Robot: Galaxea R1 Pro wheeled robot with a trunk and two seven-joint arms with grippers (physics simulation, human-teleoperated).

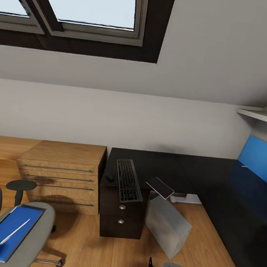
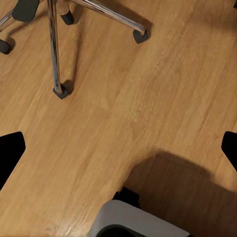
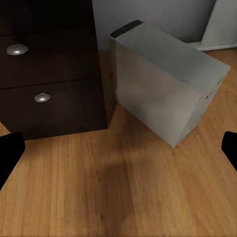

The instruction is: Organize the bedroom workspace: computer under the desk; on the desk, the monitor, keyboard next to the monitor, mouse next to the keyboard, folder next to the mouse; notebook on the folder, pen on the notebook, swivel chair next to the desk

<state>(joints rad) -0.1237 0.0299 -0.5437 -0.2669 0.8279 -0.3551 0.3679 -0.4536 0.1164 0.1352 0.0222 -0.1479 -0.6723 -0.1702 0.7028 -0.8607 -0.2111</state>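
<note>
Folder [image 1: 8, 232] with pen [image 1: 13, 232] awaited on swivel chair [image 1: 34, 238]; approach required; both grippers' jaws spread, nothing held

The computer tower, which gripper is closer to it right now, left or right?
Right. The right gripper faces the computer tower beside the desk drawers, open, just short of it. The left gripper hangs open over the floor by the chair base.

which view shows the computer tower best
The right wrist view: the computer sits close and large on the floor beside the desk's drawer unit. The head view shows it smaller, under the desk edge.
</note>
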